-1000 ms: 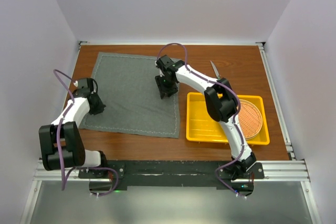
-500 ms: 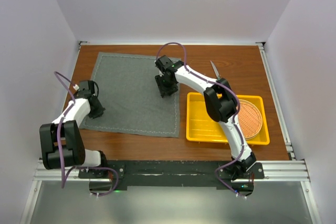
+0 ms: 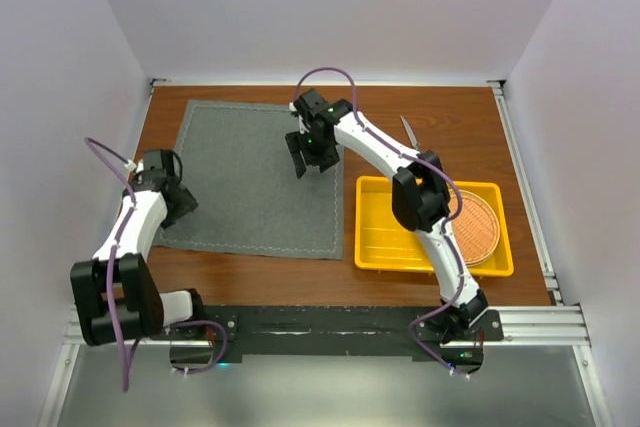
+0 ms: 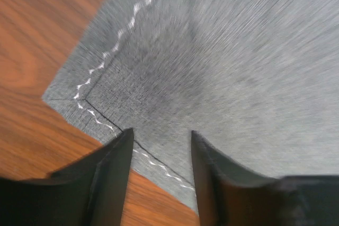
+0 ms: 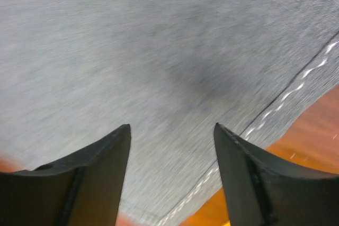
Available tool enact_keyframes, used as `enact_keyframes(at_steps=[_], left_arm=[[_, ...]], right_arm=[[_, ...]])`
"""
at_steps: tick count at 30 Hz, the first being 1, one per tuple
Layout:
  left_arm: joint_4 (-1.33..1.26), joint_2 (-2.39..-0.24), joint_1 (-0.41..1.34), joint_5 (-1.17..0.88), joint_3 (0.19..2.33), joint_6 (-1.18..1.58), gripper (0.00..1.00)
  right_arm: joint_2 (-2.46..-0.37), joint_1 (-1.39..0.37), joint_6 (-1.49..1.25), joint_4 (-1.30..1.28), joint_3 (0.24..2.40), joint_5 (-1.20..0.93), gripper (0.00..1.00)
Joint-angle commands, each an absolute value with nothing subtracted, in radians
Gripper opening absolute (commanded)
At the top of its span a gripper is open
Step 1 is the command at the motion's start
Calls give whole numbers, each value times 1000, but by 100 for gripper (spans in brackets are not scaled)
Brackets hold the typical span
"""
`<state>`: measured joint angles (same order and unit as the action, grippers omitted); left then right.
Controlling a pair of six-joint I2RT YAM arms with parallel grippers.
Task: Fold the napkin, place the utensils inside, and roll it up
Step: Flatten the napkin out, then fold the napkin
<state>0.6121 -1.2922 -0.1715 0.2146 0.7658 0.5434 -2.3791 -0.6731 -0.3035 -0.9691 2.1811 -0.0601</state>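
The dark grey napkin (image 3: pixel 255 182) lies spread flat on the wooden table. My left gripper (image 3: pixel 183 207) hovers at its near-left corner, open, with nothing between the fingers. In the left wrist view that gripper (image 4: pixel 161 137) straddles the stitched edge of the napkin (image 4: pixel 222 62). My right gripper (image 3: pixel 310 164) hangs over the napkin's right side, open and empty. In the right wrist view, this gripper (image 5: pixel 172 128) is above the napkin (image 5: pixel 159 46), and the stitched edge runs to the right. One thin silver utensil (image 3: pixel 407 131) lies on the table behind the tray.
A yellow tray (image 3: pixel 385 245) stands at the near right, with a round woven orange-brown mat (image 3: pixel 476 228) in its right half. White walls close in the table on the left, back and right.
Both grippers have opened wider. The left has let go of the napkin's near-left corner and its arm has swung a little left. The right gripper has moved slightly toward the far side.
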Motion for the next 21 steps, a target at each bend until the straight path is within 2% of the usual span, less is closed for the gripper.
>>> enact_keyframes(at_steps=[1,4,7,10,18,21], left_arm=[[634,-1201,-195,262,821,682,60],[615,-1166,-262,269,787,754,67],[580,-1140,-426,207,750,785,61],[523,-1115,-488,209,717,799,57],[483,-1183,-557,219,653,816,58],[495,-1189,-561,238,641,825,53]], right_arm=[[-2157,-713,-337,-1115,2189,-222,73],[-1978,-732,-321,-1091,2031,-256,77],[-1864,-730,-302,-1129,1941,-261,77],[-1771,-730,-296,-1143,1853,-245,77],[-1635,-732,-293,-1161,1730,-203,77],[-1623,-730,-295,-1170,1726,-193,77]])
